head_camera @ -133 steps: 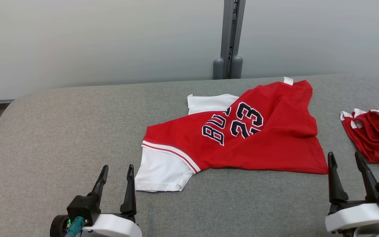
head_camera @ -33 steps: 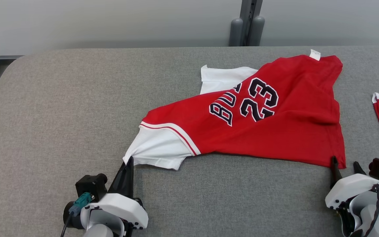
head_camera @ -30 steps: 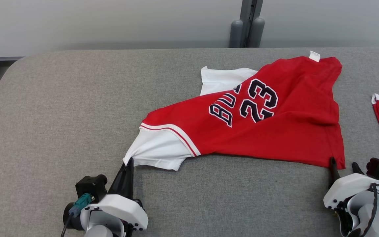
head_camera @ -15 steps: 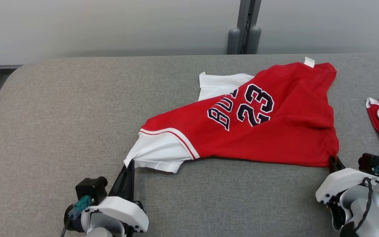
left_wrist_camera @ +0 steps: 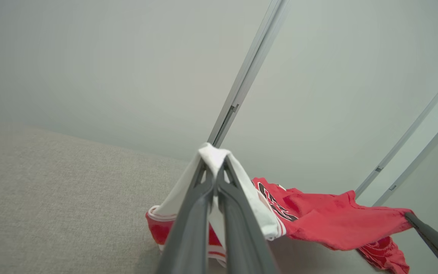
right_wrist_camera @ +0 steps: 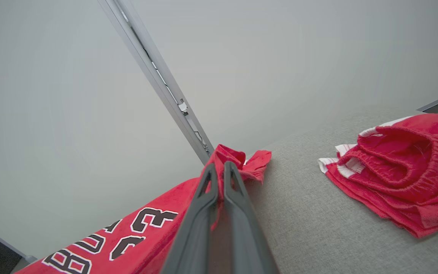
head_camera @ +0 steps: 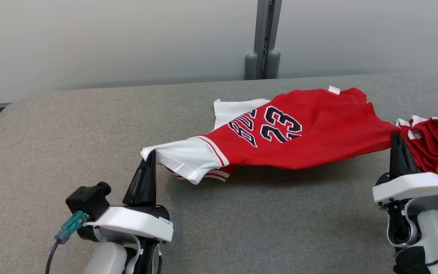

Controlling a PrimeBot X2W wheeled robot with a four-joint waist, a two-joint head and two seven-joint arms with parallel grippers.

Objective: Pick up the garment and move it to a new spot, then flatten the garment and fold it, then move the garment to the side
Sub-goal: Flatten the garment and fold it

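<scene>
The garment [head_camera: 310, 133] is a red jersey with white sleeves and the number 23, stretched and partly lifted off the grey table [head_camera: 70, 125]. My left gripper [head_camera: 151, 153] is shut on the tip of its white sleeve [head_camera: 183, 156], at the left. In the left wrist view the white cloth [left_wrist_camera: 213, 154] is pinched at the fingertips of the left gripper [left_wrist_camera: 216, 179]. My right gripper [head_camera: 395, 135] is shut on the jersey's red hem corner at the right. The right wrist view shows that red corner [right_wrist_camera: 228, 154] bunched at the tips of the right gripper [right_wrist_camera: 219, 167].
Folded red shorts [head_camera: 437, 142] with white trim lie on the table at the far right, just beside my right gripper, also seen as red shorts [right_wrist_camera: 397, 171] in the right wrist view. A grey post [head_camera: 262, 38] stands behind the table against the pale wall.
My right gripper closed on the red hem corner. Both grippers then rose, lifting the near edge of the jersey off the table. The head camera also tilted up.
</scene>
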